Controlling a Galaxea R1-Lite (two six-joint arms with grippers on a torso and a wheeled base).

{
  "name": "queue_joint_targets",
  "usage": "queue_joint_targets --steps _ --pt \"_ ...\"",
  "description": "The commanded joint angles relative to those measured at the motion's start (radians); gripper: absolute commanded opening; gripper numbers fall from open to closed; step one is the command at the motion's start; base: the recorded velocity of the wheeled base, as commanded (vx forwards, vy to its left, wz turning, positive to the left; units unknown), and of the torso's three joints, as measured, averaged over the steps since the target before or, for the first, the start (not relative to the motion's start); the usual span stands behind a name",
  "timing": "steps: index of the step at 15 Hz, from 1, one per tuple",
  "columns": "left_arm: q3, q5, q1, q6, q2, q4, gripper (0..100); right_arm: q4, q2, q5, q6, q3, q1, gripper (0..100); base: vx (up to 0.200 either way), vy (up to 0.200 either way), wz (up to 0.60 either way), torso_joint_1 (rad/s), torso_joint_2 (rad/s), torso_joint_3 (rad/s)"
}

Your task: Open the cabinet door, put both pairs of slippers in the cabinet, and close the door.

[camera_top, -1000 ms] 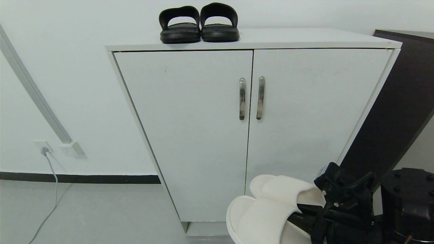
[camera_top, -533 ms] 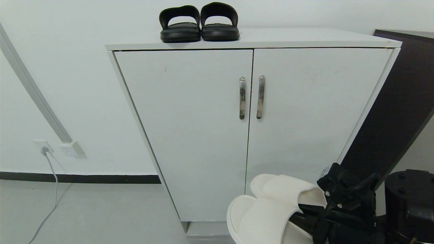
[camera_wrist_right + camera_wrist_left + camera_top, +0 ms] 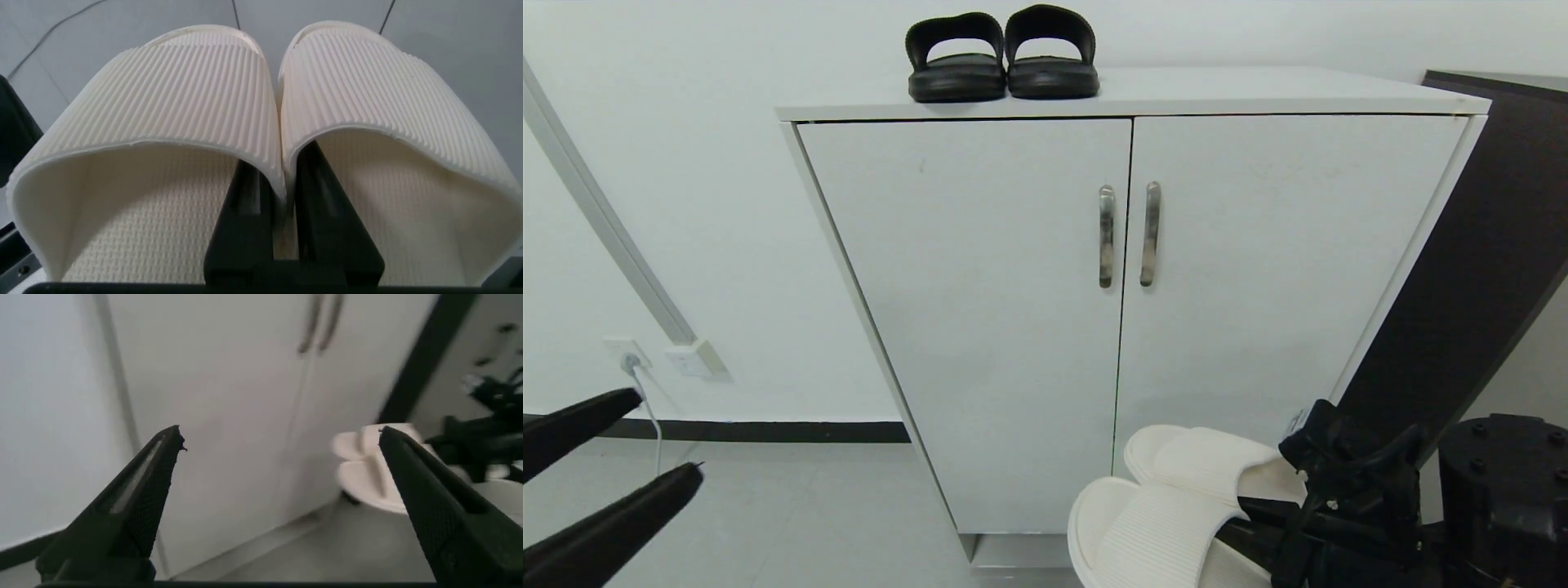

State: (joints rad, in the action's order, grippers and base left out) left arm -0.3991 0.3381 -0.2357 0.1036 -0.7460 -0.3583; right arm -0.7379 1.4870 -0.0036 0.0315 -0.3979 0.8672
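Head view: pale wall behind a white cabinet, both doors shut. On top, black slippers side by side. Low right, right gripper clamped on white slippers, just before the right door. Low left, left gripper spread wide, holding nothing.

Left wrist view: wide-spread fingers framing cabinet and white slippers.

Right wrist view: fingers pinching the slippers' inner walls together.

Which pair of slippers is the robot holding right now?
The white pair, clamped together by the right gripper low before the cabinet. The black pair sits on top of it, untouched.
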Motion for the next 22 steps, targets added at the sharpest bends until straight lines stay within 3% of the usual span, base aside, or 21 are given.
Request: queue_joint_targets --steps 1,2,4,7,10,13,14,17,18,22 --pt "-0.162 -0.103 -0.306 0.001 -0.308 -0.050 100 -0.018 0.009 -0.001 0.001 0.005 0.001 0 0.000 0.000 0.00 0.000 0.00 0.000" --pt "-0.199 -0.142 -0.373 0.001 -0.362 -0.053 100 -0.028 0.009 -0.001 0.001 0.011 0.001 0 0.000 0.000 0.00 0.000 0.00 0.000" --pt "-0.313 -0.159 -0.487 -0.001 -0.492 -0.057 100 -0.029 0.016 -0.001 0.002 0.017 0.001 0 0.000 0.000 0.00 0.000 0.00 0.000" --pt "-0.409 -0.159 -0.547 -0.004 -0.656 -0.153 100 -0.029 0.013 -0.001 0.001 0.019 0.001 0 0.000 0.000 0.00 0.000 0.00 0.000" --pt "-0.561 -0.125 -0.550 -0.010 -0.776 -0.153 100 -0.029 0.013 -0.001 0.001 0.022 0.001 0 0.000 0.000 0.00 0.000 0.00 0.000" --pt "-0.679 0.002 -0.508 0.007 -0.880 -0.149 100 -0.029 0.016 -0.001 0.001 0.025 -0.001 0 0.000 0.000 0.00 0.000 0.00 0.000" --pt "-0.705 0.018 -0.505 0.024 -0.908 -0.149 100 -0.029 0.016 -0.001 0.001 0.027 -0.001 0 0.000 0.000 0.00 0.000 0.00 0.000" --pt "-0.825 0.111 -0.474 0.143 -0.989 -0.149 100 -0.029 0.018 -0.001 -0.001 0.033 -0.001 0 0.000 0.000 0.00 0.000 0.00 0.000" --pt "-0.851 0.118 -0.467 0.159 -1.007 -0.148 100 -0.029 0.018 -0.001 0.001 0.033 0.001 0 0.000 0.000 0.00 0.000 0.00 0.000" --pt "-0.928 0.084 -0.461 0.160 -1.053 -0.122 100 -0.029 0.015 -0.001 -0.001 0.034 0.001 0 0.000 0.000 0.00 0.000 0.00 0.000"
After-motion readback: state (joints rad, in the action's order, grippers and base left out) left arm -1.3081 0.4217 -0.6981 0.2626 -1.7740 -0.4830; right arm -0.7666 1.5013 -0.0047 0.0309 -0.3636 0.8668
